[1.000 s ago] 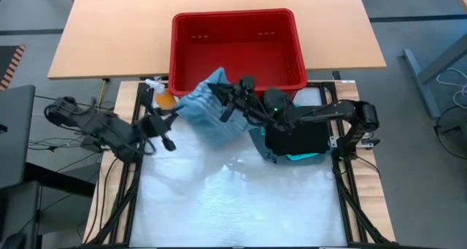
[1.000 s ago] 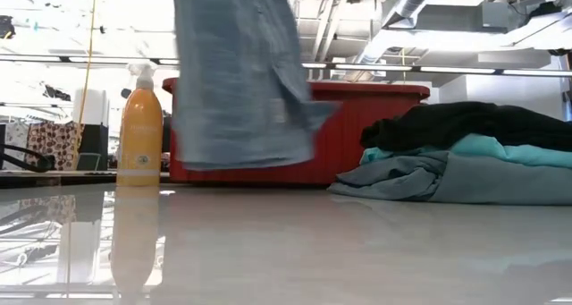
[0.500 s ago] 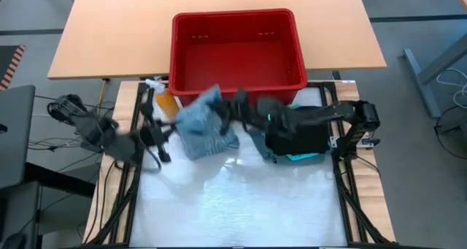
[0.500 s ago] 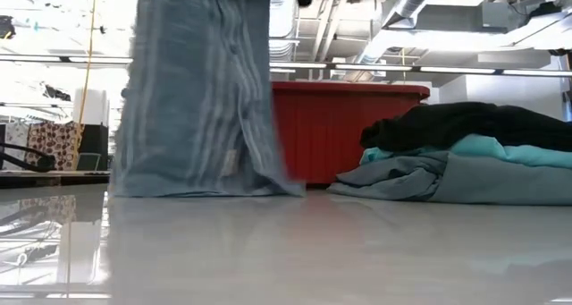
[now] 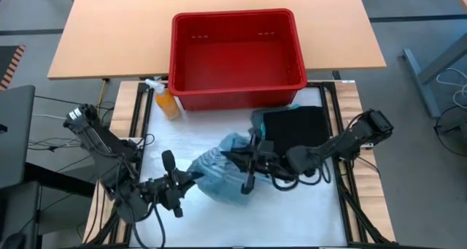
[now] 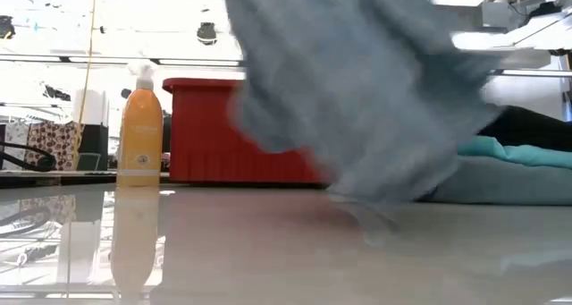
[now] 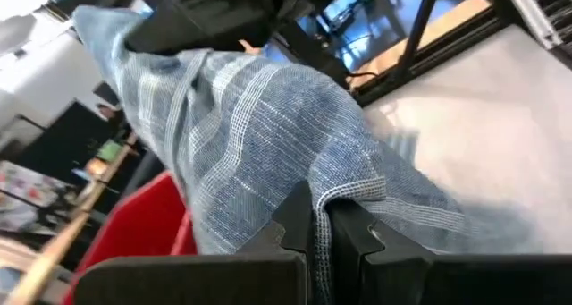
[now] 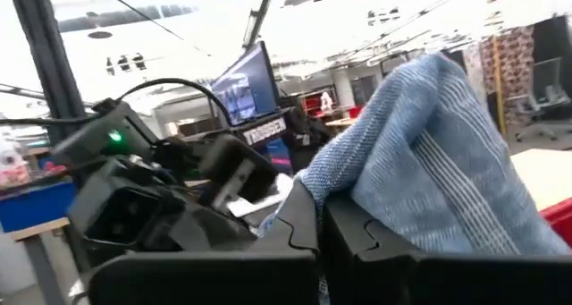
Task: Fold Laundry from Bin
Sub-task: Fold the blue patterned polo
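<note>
text: "TROSSEN", white lettering, only partly legible | on: dark arm housing [image 8: 259, 131], centre of right wrist view | orange spray bottle [image 6: 141, 126], left of low view: label unreadable | other views: none legible

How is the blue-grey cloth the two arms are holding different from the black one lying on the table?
The blue-grey striped garment is bunched and pinched by both the left gripper and right gripper; the black garment lies flat, untouched. The blue-grey one sits mid-table; the black one tops a stack near the red bin. Both are soft clothing.
</note>
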You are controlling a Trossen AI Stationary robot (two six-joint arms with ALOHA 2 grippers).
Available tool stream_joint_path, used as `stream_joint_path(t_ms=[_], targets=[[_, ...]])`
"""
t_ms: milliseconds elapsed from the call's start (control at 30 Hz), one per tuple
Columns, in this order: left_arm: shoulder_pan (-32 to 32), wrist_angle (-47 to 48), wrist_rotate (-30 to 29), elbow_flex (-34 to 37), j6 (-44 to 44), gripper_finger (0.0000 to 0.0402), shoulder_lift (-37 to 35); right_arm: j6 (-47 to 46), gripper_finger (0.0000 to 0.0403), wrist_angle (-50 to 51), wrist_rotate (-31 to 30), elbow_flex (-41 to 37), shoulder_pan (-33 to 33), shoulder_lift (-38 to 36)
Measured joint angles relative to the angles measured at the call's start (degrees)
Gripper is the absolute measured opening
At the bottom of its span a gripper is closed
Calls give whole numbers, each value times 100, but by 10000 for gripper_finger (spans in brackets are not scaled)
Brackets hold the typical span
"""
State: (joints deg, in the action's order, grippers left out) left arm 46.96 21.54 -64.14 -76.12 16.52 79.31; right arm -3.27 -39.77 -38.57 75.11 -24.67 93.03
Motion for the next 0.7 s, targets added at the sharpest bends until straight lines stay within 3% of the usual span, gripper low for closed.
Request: stream_joint_path(t_ms=[200,367,467,600,700], targets=[[17,484,-340,-445,74,0,-149,-19,20,62,-83,103,400,0],[-424,2001,-446,-446,-984,0,-647,-673,20,163,1038,103,1329,2],[-785,2523,-726,-445,-1124,0,-1119,-732,20,-100,1561,103,1897,13],[-1213,2141,-216,-448,-897,0,-1689,-941,20,-183,2423,260,2178,10],[-1112,1928,179,-287,-994,0,-1671,-789,20,352,2551,258,1855,-9]])
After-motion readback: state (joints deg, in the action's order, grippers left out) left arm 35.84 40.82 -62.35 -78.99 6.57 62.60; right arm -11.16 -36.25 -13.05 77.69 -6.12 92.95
